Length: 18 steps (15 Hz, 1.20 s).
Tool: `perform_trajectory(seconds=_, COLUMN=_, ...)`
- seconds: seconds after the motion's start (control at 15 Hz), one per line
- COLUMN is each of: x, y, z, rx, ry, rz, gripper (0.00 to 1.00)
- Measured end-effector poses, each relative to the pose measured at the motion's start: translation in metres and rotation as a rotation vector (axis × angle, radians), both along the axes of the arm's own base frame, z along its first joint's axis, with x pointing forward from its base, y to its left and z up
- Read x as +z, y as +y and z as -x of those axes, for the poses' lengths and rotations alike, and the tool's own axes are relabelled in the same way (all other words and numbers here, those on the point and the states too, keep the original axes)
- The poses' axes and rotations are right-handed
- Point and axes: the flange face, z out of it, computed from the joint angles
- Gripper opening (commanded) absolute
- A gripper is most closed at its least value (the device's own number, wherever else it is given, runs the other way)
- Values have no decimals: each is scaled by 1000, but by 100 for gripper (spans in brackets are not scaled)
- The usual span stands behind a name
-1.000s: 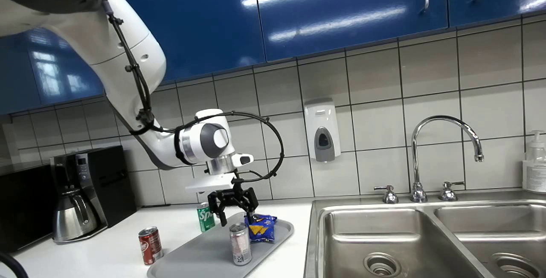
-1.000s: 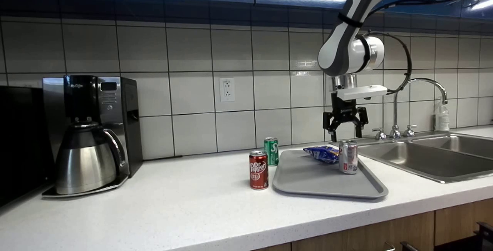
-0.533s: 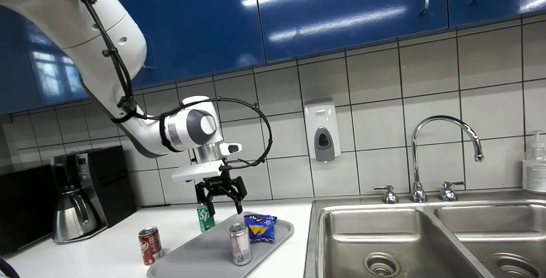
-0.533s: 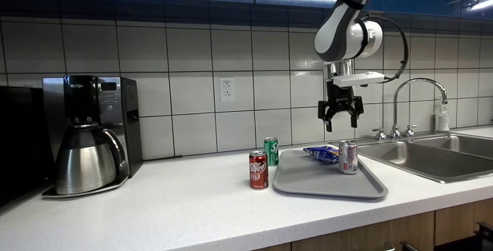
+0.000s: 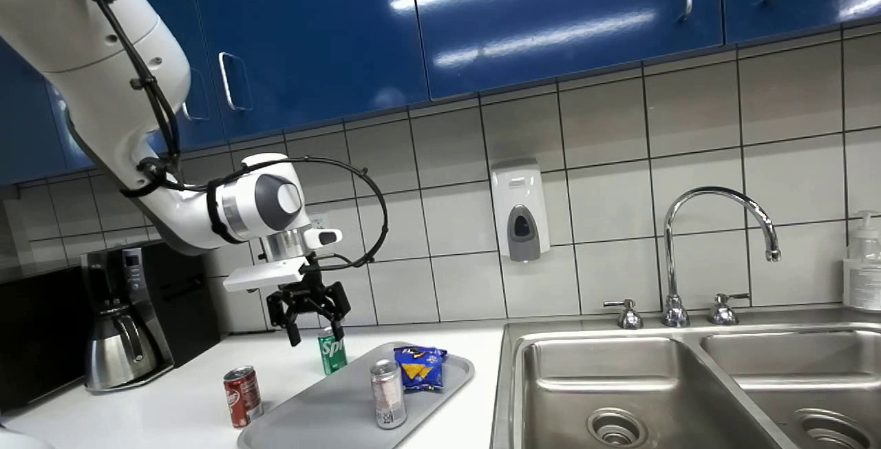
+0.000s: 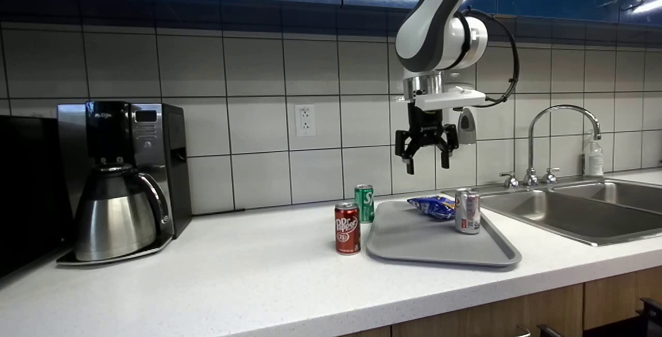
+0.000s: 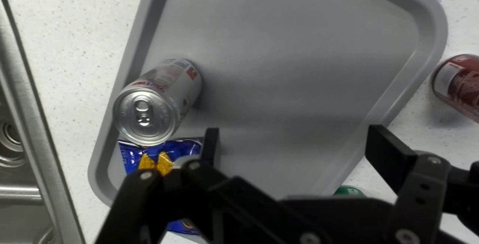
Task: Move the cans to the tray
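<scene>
The silvery-grey can stands upright on the grey tray, near its sink-side edge. The red can stands on the counter beside the tray; in the wrist view it shows partly at the right edge. The green can stands on the counter behind the red one; in the wrist view only a sliver shows past the gripper. My gripper is open and empty, well above the tray's back part.
A blue and yellow snack packet lies on the tray by the silvery can. Steel sink basins adjoin the tray's side. A coffee maker stands on the counter's far side. Blue cabinets hang overhead.
My open gripper has risen and moved away from the silvery can and packet, toward the green and red cans' side. The cans, packet and tray have not moved.
</scene>
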Motion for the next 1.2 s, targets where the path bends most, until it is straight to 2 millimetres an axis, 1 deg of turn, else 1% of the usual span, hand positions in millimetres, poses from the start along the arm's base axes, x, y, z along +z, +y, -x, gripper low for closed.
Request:
perform_trajectory(seconds=0.4, x=-4, y=61, z=14, rx=-32, ry=8, rz=-41, gripper=100)
perform_trajectory(seconds=0.6, x=-4, y=87, z=19, rx=-29, ry=14, rz=-74, gripper=100)
perform_trajectory(seconds=0.73, x=-5, y=99, z=20, rx=-25, ry=19, rz=-89, gripper=100)
perform_trajectory(seconds=0.87, x=-8, y=108, z=19, rx=-21, ry=24, rz=-100, gripper=100)
perform_trajectory(seconds=1.2, x=-19, y=123, z=8, rx=-18, ry=33, rz=-110, gripper=100)
